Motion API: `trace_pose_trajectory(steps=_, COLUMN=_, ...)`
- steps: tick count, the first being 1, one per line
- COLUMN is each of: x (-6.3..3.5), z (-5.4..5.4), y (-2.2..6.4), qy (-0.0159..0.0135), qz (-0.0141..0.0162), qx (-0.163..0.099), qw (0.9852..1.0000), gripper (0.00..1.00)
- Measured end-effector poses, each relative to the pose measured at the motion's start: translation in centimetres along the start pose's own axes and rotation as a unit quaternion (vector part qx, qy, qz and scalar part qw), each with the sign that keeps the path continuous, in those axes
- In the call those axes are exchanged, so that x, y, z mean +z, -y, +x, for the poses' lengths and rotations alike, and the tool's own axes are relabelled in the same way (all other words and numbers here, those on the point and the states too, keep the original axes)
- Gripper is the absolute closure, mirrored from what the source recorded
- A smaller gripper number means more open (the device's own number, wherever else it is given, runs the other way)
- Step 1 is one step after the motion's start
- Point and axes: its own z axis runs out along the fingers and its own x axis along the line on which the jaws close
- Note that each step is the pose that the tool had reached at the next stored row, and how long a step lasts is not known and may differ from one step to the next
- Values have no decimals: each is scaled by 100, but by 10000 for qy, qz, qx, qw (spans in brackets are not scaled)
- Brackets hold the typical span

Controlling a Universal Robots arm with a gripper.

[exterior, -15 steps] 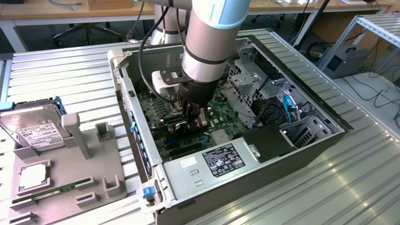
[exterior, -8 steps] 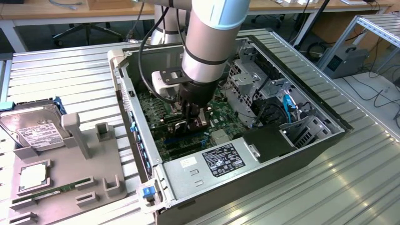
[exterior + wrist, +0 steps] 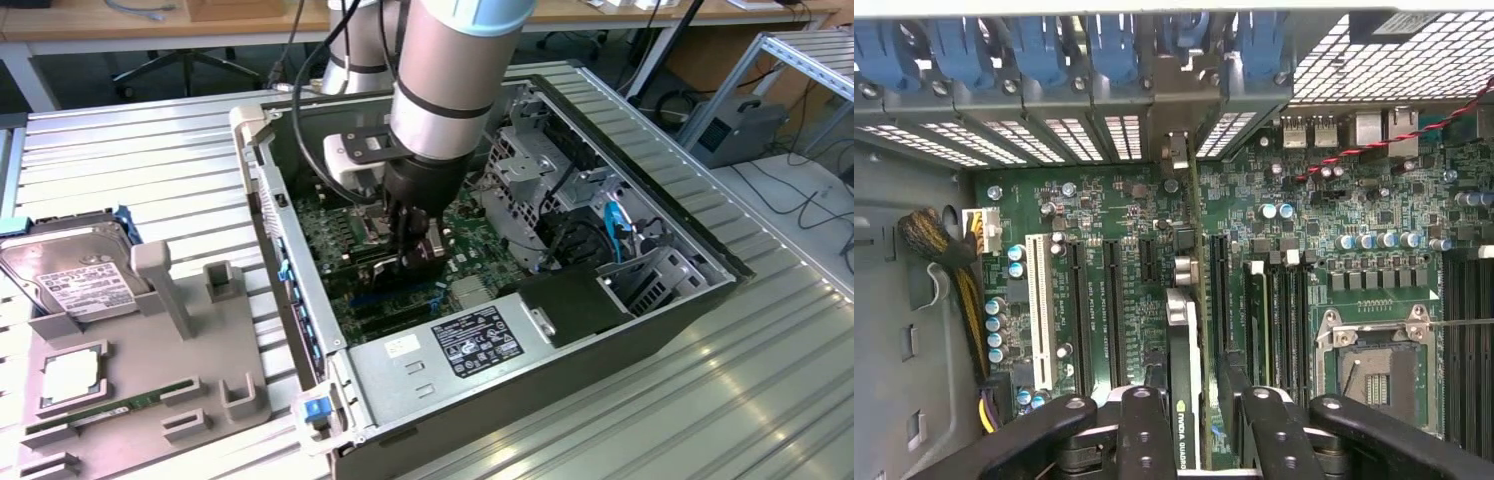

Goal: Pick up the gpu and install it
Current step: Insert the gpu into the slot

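Your bench (image 3: 160,160) of ribbed metal carries the open computer case (image 3: 667,300) lying on its side, its interior facing up. On the exterior view's left a grey fixture tray (image 3: 174,400) sits beside the case, holding a silver hard drive (image 3: 74,275) with a white label at its far end, a processor (image 3: 70,378) nearer, and a green memory stick (image 3: 114,412) along the near edge.

Inside the case you see the green motherboard (image 3: 1104,210), a power supply (image 3: 447,350) with a labelled face at the near end, and a metal drive cage (image 3: 534,165) on the exterior view's right. The arm (image 3: 447,70) reaches straight down into the case.

The gpu (image 3: 1187,375) stands on edge on the motherboard, running along a slot, with its bracket end reaching the row of rear slot covers (image 3: 1069,135). The gripper (image 3: 1194,420) sits directly over it, one of the fingers (image 3: 1146,425) on either side of the card. A narrow gap shows on each side, so you can read the fingers as released, not clamping the card. The empty processor socket (image 3: 1374,365) lies just beside.
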Motion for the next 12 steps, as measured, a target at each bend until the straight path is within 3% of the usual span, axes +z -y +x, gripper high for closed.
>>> trace_pose_trajectory(steps=2, x=-1, z=1, y=-19, qy=-3, qz=7, qx=-31, qw=10000, gripper=66)
trace_pose_trajectory(steps=4, x=-1, z=1, y=-25, qy=-64, qz=7, qx=-90, qw=9999, gripper=66)
trace_pose_trajectory(steps=6, x=-1, z=2, y=-58, qy=-106, qz=12, qx=-127, qw=9999, gripper=66)
trace_pose_trajectory(steps=7, x=1, z=-2, y=-62, qy=-99, qz=12, qx=-128, qw=9999, gripper=66)
trace_pose_trajectory(steps=8, x=3, z=-14, y=-65, qy=-68, qz=11, qx=-128, qw=9999, gripper=66)
trace_pose_trajectory(steps=9, x=7, z=-21, y=-66, qy=-16, qz=10, qx=-131, qw=9999, gripper=66)
trace_pose_trajectory(steps=12, x=6, z=-21, y=-66, qy=-15, qz=9, qx=-130, qw=9999, gripper=66)
